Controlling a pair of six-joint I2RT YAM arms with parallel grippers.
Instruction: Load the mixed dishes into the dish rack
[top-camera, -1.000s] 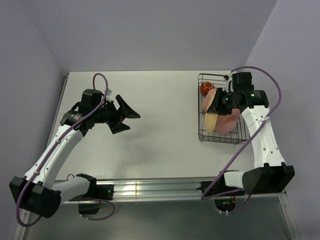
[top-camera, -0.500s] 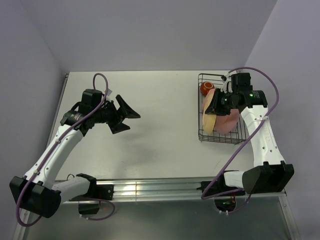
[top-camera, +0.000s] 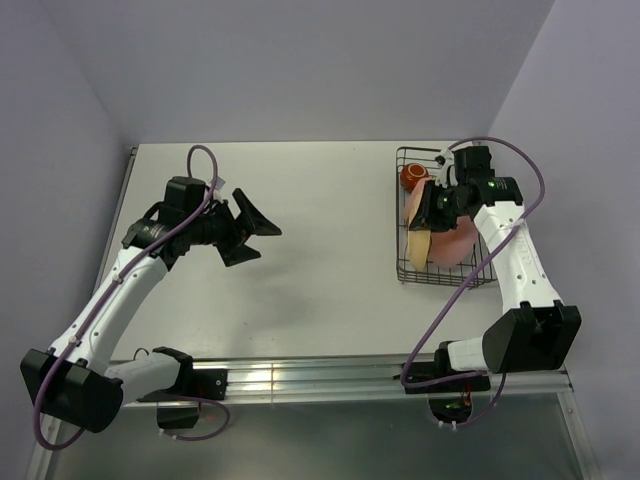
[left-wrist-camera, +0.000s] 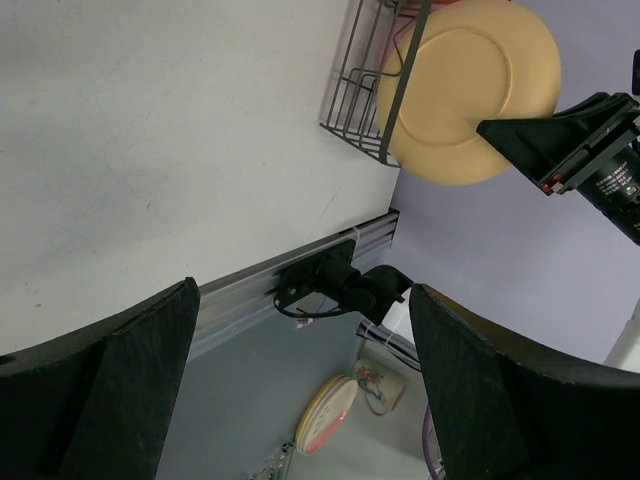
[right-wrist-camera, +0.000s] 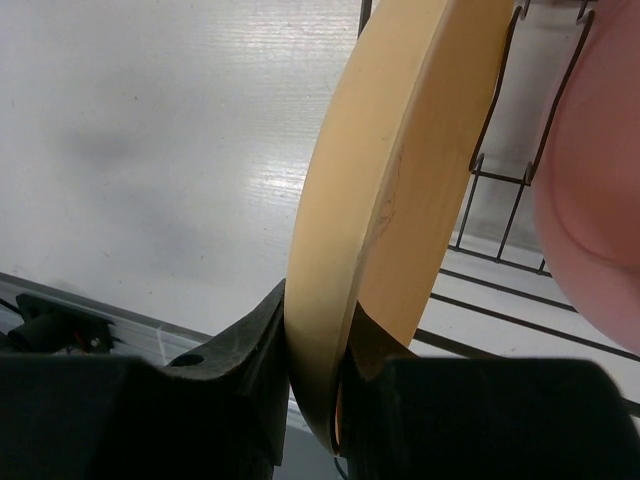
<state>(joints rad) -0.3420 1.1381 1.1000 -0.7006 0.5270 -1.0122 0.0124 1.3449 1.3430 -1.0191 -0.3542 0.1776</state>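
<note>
The black wire dish rack (top-camera: 484, 270) stands at the table's far right. My right gripper (top-camera: 430, 213) is shut on the rim of the pale orange plate (top-camera: 418, 244), which hangs on edge over the rack's left side. A pink plate (top-camera: 457, 241) stands on edge in the rack just to the right of it, and a orange-red mug (top-camera: 411, 177) sits at the rack's far left corner. Up close, the right gripper (right-wrist-camera: 322, 335) pinches the orange plate (right-wrist-camera: 400, 170) beside the pink plate (right-wrist-camera: 592, 200). My left gripper (top-camera: 262, 228) hovers open and empty over mid-table, facing the orange plate (left-wrist-camera: 470, 85).
An aluminium rail (top-camera: 300, 378) runs along the table's near edge. Walls close in on the left, back and right. Below the table edge, the left wrist view shows a stack of plates (left-wrist-camera: 328, 415) and a patterned mug (left-wrist-camera: 384, 387).
My right gripper has lowered the orange plate slightly over the rack's left side. The left arm has not moved.
</note>
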